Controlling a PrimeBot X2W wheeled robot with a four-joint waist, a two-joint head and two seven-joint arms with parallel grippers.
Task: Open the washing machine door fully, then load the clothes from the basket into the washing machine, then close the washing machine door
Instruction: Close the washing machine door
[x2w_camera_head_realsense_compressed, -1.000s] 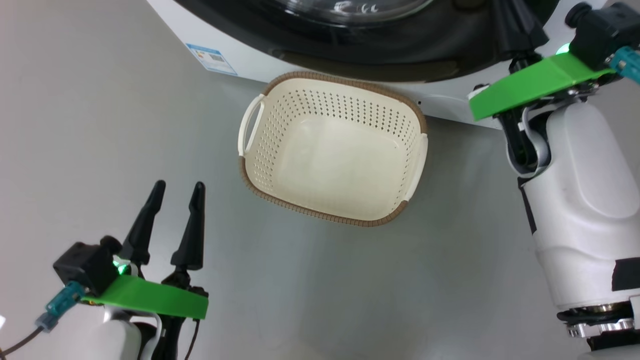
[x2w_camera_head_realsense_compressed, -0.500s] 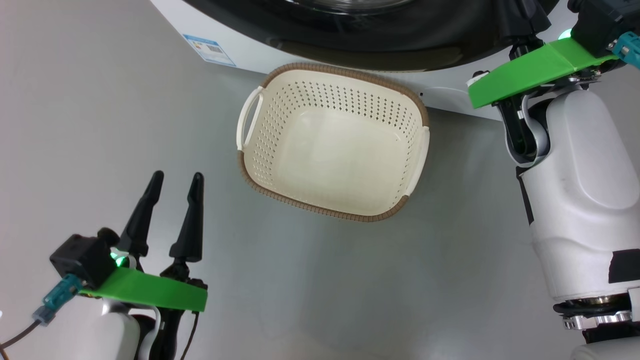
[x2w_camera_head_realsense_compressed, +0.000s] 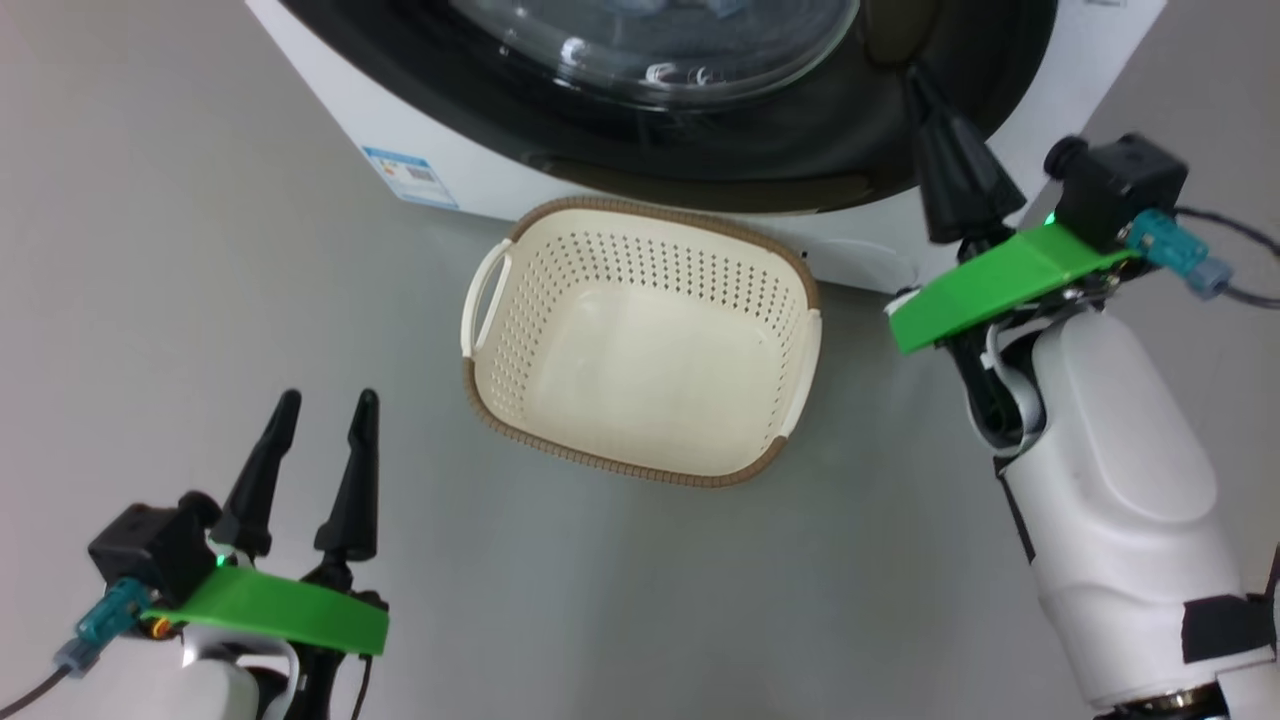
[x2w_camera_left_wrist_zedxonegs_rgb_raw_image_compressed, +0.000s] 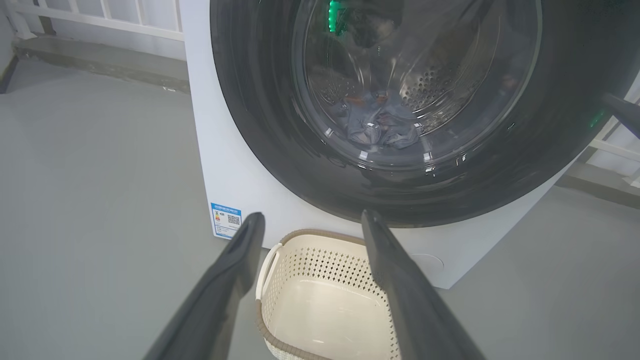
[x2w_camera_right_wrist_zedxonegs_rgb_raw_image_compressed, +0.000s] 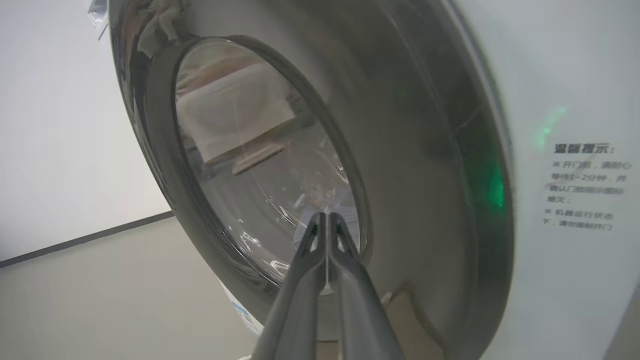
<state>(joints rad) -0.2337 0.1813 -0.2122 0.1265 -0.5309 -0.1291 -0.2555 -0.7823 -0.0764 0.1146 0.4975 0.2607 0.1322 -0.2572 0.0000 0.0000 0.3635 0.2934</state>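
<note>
Since the earlier frame the head camera has tipped up, so more of the door's glass is in the picture, and the right gripper (x2w_camera_head_realsense_compressed: 914, 78) has drawn back a little toward the near side, measured against the basket. Its two dark fingers are pressed together with nothing between them. Their tips lie over the right part of the glossy black rim of the washing machine door (x2w_camera_head_realsense_compressed: 800, 150); whether they touch it cannot be told. The door lies flat against the white front of the washing machine (x2w_camera_head_realsense_compressed: 480, 140). In the left wrist view the clothes (x2w_camera_left_wrist_zedxonegs_rgb_raw_image_compressed: 380, 125) show through the glass as a pale blue heap low in the steel drum. The basket (x2w_camera_head_realsense_compressed: 640, 215) stands on the grey floor (x2w_camera_head_realsense_compressed: 200, 250) just near of the machine, below the door's lower edge, its cream bottom bare. A blue label sticker (x2w_camera_head_realsense_compressed: 410, 177) sits on the machine's front to the left. The left gripper (x2w_camera_head_realsense_compressed: 328, 400) hangs at the near left, fingers spread and holding nothing, well apart from the basket.
</note>
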